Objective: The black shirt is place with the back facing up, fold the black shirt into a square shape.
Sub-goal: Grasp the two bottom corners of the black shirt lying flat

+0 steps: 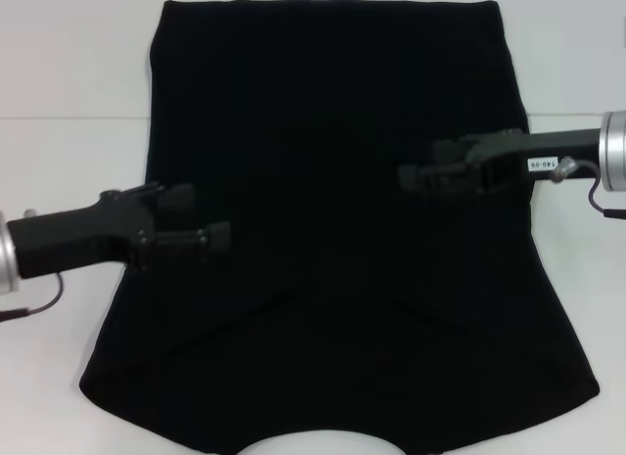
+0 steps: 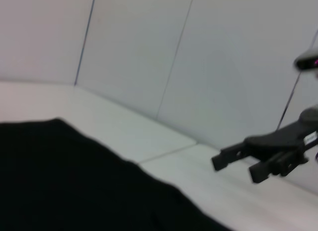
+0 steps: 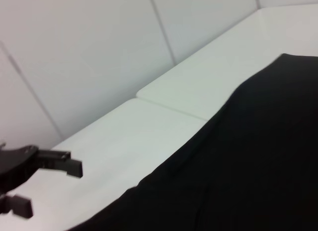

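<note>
head view: the black shirt (image 1: 333, 230) covers the white table (image 1: 68, 73) mid-frame, neckline cut off at the bottom edge. the left gripper (image 1: 201, 218), left of centre, spreads its fingers, holding nothing. the right gripper (image 1: 416, 171), right of centre, bears a small unreadable label; its fingers look parted.
left wrist view: shirt lower left, the right gripper at right.
right wrist view: shirt lower right, the left gripper at lower left.

The black shirt (image 1: 333, 279) lies flat on the white table (image 1: 68, 73), curved neckline at 6 o'clock, straight hem at 12 o'clock. The sleeves appear folded inward over the body. The left gripper (image 1: 207, 218) hangs over the shirt's 9 o'clock side, fingers parted. The right gripper (image 1: 413, 175) hangs over the 3 o'clock side, fingers parted, holding no fabric.
</note>
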`<state>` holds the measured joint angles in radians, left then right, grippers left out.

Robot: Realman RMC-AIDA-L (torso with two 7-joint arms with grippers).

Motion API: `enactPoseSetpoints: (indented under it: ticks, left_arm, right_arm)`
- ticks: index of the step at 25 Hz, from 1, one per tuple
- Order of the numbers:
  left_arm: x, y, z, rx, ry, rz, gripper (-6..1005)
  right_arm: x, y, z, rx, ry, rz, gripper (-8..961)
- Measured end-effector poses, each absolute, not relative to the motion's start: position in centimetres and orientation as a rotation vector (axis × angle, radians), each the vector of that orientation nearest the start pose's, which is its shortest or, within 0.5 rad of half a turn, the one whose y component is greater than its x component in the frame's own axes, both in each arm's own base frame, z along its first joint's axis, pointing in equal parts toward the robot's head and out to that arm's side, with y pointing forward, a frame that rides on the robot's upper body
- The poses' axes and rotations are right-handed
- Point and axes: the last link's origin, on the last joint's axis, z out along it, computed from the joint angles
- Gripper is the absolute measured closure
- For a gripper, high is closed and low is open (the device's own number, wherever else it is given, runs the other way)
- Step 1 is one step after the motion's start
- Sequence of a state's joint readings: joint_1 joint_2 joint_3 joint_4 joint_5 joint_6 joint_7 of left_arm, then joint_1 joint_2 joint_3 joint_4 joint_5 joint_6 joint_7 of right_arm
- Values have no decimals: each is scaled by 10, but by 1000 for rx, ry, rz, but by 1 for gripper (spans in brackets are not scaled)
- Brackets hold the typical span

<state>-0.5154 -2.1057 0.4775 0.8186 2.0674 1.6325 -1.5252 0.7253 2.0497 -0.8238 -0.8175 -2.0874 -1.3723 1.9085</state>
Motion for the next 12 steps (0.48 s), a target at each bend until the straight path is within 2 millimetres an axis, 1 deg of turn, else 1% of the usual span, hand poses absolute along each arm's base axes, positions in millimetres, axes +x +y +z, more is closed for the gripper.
enactPoseSetpoints:
  ticks: [4, 9, 12]
  left_arm:
    - [-284, 324, 47, -2549, -791, -662, 73]
    - [-304, 316, 54, -2524, -923, -522, 74]
    - [-313, 311, 57, -2509, -998, -462, 74]
  right_arm:
    - [196, 399, 15, -2724, 794, 452, 30]
    - [195, 386, 16, -2853, 736, 412, 30]
    - [194, 379, 17, -2913, 713, 398, 31]
